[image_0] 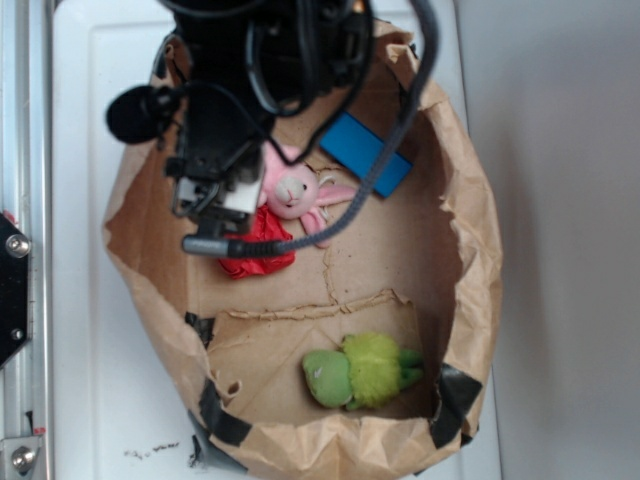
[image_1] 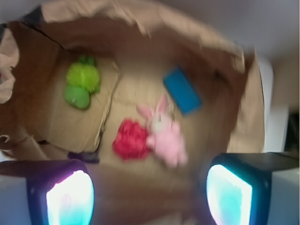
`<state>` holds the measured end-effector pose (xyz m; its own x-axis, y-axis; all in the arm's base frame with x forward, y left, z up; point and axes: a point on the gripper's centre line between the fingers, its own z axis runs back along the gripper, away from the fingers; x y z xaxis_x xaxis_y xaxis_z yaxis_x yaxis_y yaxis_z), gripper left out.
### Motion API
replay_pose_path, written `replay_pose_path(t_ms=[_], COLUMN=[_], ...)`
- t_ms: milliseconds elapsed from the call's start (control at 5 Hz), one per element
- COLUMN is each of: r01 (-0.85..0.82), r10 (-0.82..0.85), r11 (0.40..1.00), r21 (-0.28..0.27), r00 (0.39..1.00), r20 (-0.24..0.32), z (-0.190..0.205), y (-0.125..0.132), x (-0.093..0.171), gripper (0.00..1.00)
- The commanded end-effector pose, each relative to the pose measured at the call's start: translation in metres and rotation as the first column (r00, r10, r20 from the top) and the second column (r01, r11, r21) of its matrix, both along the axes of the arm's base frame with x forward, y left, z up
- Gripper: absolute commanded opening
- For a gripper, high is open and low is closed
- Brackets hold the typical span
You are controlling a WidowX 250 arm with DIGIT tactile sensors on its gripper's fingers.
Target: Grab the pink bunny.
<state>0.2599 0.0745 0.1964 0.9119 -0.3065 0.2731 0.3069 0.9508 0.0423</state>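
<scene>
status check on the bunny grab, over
Gripper open, empty, above the bag. Pink bunny lying loose on the bag floor. Red ball touching its side, may crowd the grasp.

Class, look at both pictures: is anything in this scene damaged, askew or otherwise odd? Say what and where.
Yes: the brown paper bag holding the toys is damaged. Its rim is ragged and torn, black tape patches the near corners, and a torn flap lies across its floor. The pink bunny lies touching the red ball.

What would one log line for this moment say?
end effector: open, empty, above bag | pink bunny: ungrasped, touching red ball | stage: approach
</scene>
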Motion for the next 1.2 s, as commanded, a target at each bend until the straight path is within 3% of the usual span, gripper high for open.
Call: replay_pose_path(t_ms=[0, 200, 400, 1000], r01=[0.232, 0.272, 0.219, 0.250], r10=[-0.242, -0.276, -0.221, -0.249], r11=[0.959, 0.942, 0.946, 0.942], r21=[0.163, 0.199, 0.239, 0.226], r00=[0.969, 0.961, 0.975, 0.968], r20=[0.045, -0.008, -0.019, -0.032], z=[-0.041, -0.068, -0.078, -0.085], y=[-0.026, -0.031, -0.032, -0.026], x=[0.021, 0.035, 0.044, 0.033], gripper=[1.00, 1.00, 1.00, 1.00])
